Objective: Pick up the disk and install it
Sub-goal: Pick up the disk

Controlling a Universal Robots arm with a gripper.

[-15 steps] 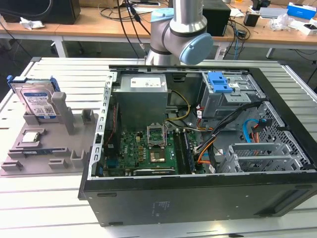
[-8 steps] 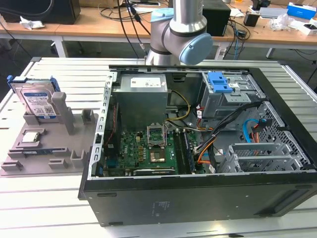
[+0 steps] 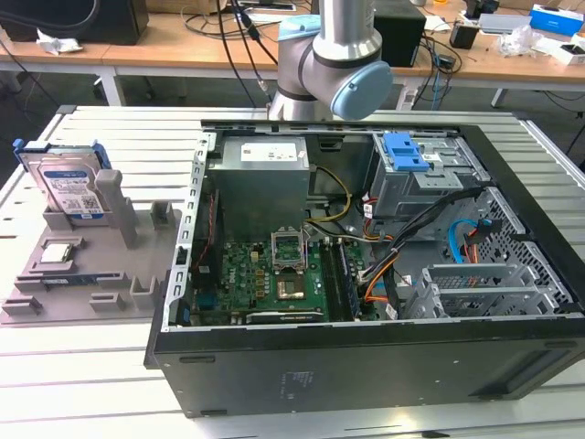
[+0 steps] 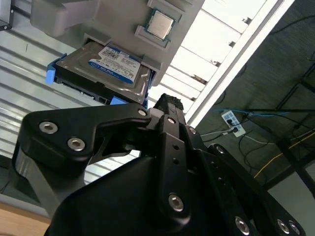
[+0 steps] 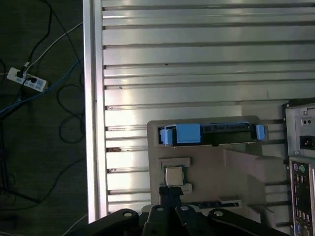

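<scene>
Seems closed on nothing, judging by the gripper (image 5: 171, 192) in the first wrist view, though partly hidden by own links. Hovers over one end of the grey holder (image 3: 110, 265). Leaves the disk (image 5: 211, 132) standing on edge in the slot at the holder's other end, beyond the processor chip (image 5: 173, 175), long axis lying across the line from the gripper.

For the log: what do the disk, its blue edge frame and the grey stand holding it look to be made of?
The disk: a bare silver metal casing with a dull sheen, plus what looks like a glossy paper blue-and-white label. The blue frame: probably moulded plastic, judging by its uniform colour and matte surface. The grey stand: seemingly matte plastic, evenly grey with blocky formed slots, though the exact material is uncertain.
</scene>
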